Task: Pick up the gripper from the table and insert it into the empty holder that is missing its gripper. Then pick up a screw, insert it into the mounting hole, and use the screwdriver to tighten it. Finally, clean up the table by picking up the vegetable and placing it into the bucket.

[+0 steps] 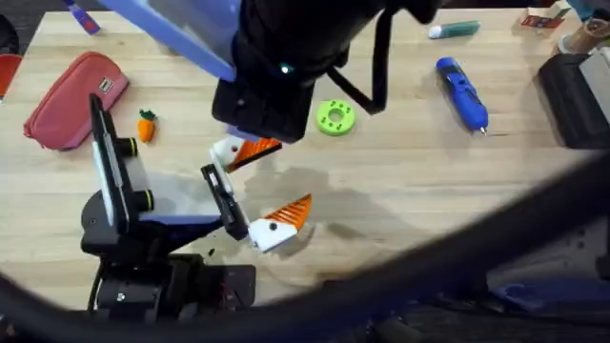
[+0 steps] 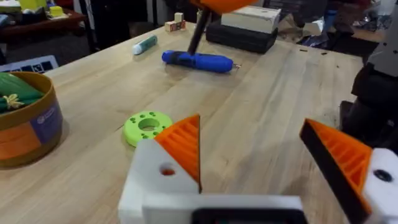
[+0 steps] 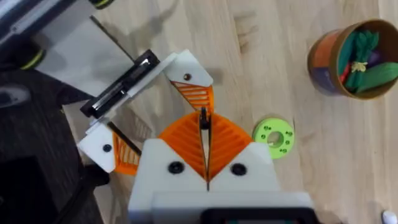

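My left gripper [image 1: 286, 176] lies open low over the table, and each of its white holders [image 3: 186, 71] carries an orange gripper finger [image 2: 183, 146]. Directly above the holder with the small mounting hole hovers my right gripper [image 3: 204, 124], shut on a thin dark screw [image 3: 203, 117]. From overhead the right arm [image 1: 286, 67] looms dark and blurred. The blue screwdriver [image 1: 462, 92] lies on the table's far right. At the far left, beside the left arm, lies the toy carrot [image 1: 145, 125]. The orange-brown bucket [image 3: 326, 59] holds green items.
A green round disc [image 1: 335, 117] lies near the grippers. A red pouch [image 1: 76, 95] rests at the far left, a teal marker [image 1: 453, 30] at the back right, a black box [image 1: 572, 95] at the right edge. Bare wood stretches between disc and screwdriver.
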Robot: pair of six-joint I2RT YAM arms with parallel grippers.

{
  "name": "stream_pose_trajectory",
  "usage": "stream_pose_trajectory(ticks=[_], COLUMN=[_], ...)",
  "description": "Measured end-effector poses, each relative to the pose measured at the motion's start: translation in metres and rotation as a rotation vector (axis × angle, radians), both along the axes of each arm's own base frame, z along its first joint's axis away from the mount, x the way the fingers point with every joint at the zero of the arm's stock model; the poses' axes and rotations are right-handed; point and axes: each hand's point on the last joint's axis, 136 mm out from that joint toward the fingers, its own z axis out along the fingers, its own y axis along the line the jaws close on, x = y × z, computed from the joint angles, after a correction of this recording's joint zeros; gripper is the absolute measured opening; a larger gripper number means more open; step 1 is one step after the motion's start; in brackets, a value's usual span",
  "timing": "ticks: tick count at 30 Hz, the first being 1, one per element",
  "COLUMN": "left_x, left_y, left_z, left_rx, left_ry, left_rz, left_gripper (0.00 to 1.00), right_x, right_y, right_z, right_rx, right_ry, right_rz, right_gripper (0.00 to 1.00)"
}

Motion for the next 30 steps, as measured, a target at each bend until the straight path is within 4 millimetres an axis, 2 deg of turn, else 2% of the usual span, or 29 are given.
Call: stream_pose_trajectory(ticks=[11,21,30], left_x=[0.0,0.0,0.0], left_y=[0.0,0.0,0.0], left_z=[0.0,0.0,0.0], left_rx=[0.0,0.0,0.0], left_ry=[0.0,0.0,0.0], left_rz=[0.0,0.0,0.0], left_gripper=[0.999,0.999,0.999], right_x=[-0.006,-0.002,-0.001], right_y=[0.011,0.022,0.024], right_z=[0.002,-0.026,-0.031], right_rx=[0.044,-0.018,-0.03], right_ry=[0.03,0.061,0.067], right_rz=[0.046,0.07,0.072], right_gripper=[0.006,0.006,0.006])
